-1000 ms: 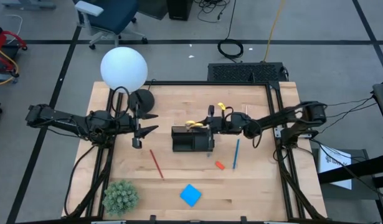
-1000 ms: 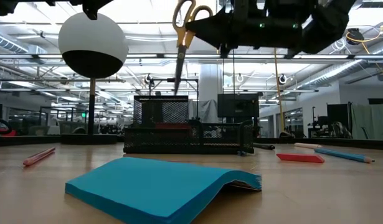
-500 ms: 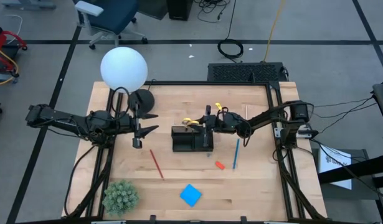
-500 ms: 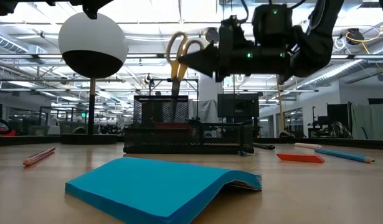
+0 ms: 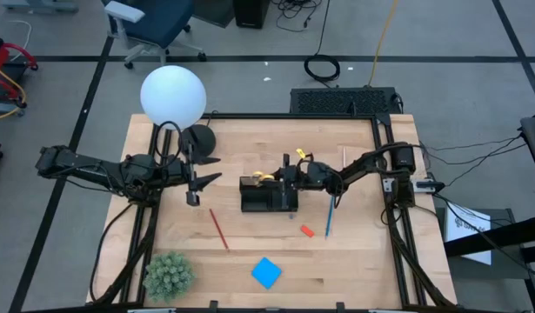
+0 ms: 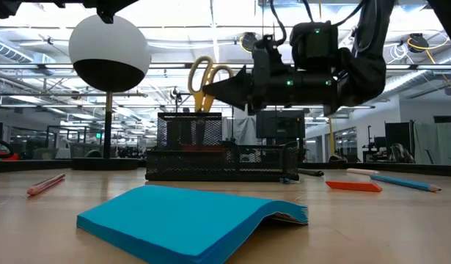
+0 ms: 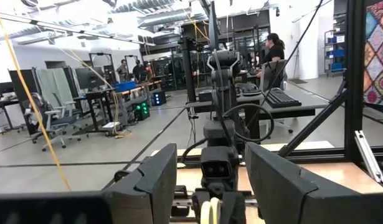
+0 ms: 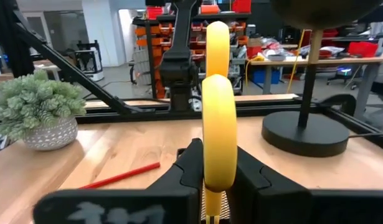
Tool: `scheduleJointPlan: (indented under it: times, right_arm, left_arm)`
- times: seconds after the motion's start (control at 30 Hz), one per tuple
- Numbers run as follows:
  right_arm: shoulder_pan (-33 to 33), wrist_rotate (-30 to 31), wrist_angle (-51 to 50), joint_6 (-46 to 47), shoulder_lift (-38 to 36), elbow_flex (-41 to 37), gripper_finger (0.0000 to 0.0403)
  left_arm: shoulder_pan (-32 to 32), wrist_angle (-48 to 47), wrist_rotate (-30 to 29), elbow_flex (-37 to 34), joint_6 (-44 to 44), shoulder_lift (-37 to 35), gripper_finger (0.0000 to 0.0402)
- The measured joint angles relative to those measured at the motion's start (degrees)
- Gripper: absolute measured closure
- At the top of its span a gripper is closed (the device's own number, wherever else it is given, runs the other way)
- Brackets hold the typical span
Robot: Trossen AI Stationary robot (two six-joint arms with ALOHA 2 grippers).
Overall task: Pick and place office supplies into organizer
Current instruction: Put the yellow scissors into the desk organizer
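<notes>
Above the organizer (image 6: pixel 210 150), I am lowering the scissors (image 6: pixel 203 84), pinched tight in the right gripper (image 6: pixel 214 86); their blades are now entering the tall compartment, so release is close. Left gripper (image 5: pixel 200 181) is waiting half open near the lamp (image 5: pixel 172 96).

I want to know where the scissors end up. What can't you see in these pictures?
- Scissors tips: in the low view the organizer mesh hides them, so whether they touch its bottom is unclear.
- In the high view the right gripper covers the scissors, except a bit of yellow handle.
- Right wrist view: handle loops fill the middle; the blades are cut off at the edge.
- Eraser: too small for detail.
</notes>
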Motion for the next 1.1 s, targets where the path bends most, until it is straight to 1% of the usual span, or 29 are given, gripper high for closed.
scheduleJointPlan:
  times: [0.17, 0.5, 0.87, 1.1]
  right_arm:
    - [0.2, 0.0, -0.5, 0.1, 1.0, 1.9, 0.0365]
    - [0.2, 0.2, -1.6, -0.3, 1.0, 2.2, 0.0365]
    - [0.2, 0.2, -1.5, 0.3, 1.0, 2.2, 0.0314]
    - [0.3, 0.1, -1.4, -0.3, -0.3, 2.1, 0.0265]
  left_arm:
    - [0.0, -0.1, 0.0, 0.0, 0.0, 0.0, 0.0215]
    - [0.0, -0.2, 0.0, 0.0, 0.0, 0.0, 0.0215]
    - [0.0, -0.2, 0.0, 0.0, 0.0, 0.0, 0.0215]
    - [0.0, -0.2, 0.0, 0.0, 0.0, 0.0, 0.0215]
